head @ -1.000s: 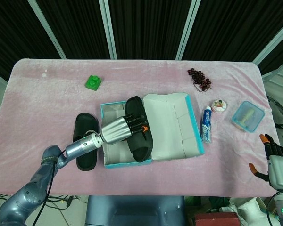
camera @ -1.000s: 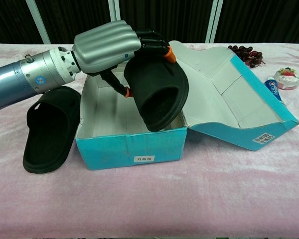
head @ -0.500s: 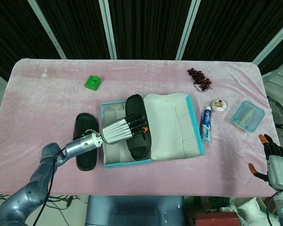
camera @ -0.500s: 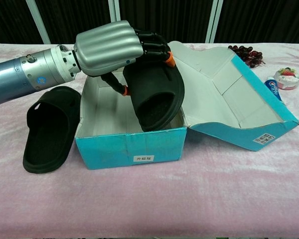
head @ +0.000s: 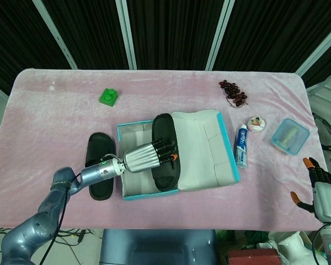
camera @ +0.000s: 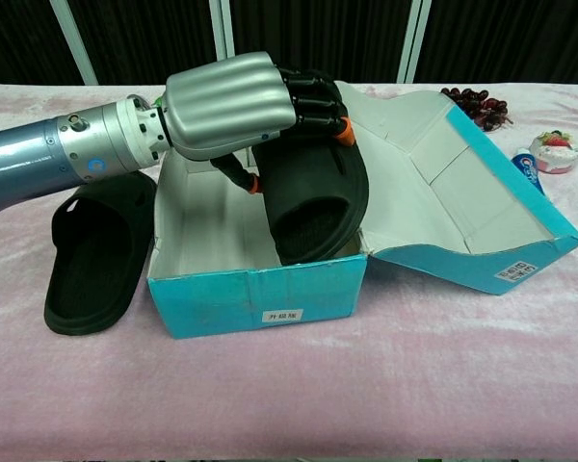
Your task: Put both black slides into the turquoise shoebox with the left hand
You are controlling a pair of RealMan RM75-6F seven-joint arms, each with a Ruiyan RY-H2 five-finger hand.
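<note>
Slide in the left hand (camera: 233,104) now lower and deeper in the turquoise shoebox (camera: 255,294) than half a second ago. Held slide (camera: 313,202) sits at the box's right end, against the hinge side by the open lid (camera: 443,183), toe end down near the front wall, heel end up. Tilted, not flat on the box floor yet. Fingers (camera: 313,96) wrapped over the strap, thumb under: clamped on the slide, not released.

Box itself shifted a little toward the right and front compared with a second ago, probably nudged by the slide pressing on the wall. Meaning: first slide nearly placed, release is the next thing needed; further pushing could drag the box more.

Second slide (head: 99,165) on the cloth just left of the box, sole down, untouched. Half the task left after this drop.

Right hand (head: 320,187) far right of the box, off the table edge, fingers spread, holding nothing.

Count:
- black slides: two (one in hand in box, one left of box)
- shoebox: one, lid open
- green block (head: 108,97): one, behind-left of box
- grape bunch (head: 233,92): one, behind-right of box
- toothpaste tube (head: 241,146): one, just right of lid
- small strawberry-topped cake (head: 256,123): one
- blue lidded tub (head: 289,135): one, well right of box
</note>
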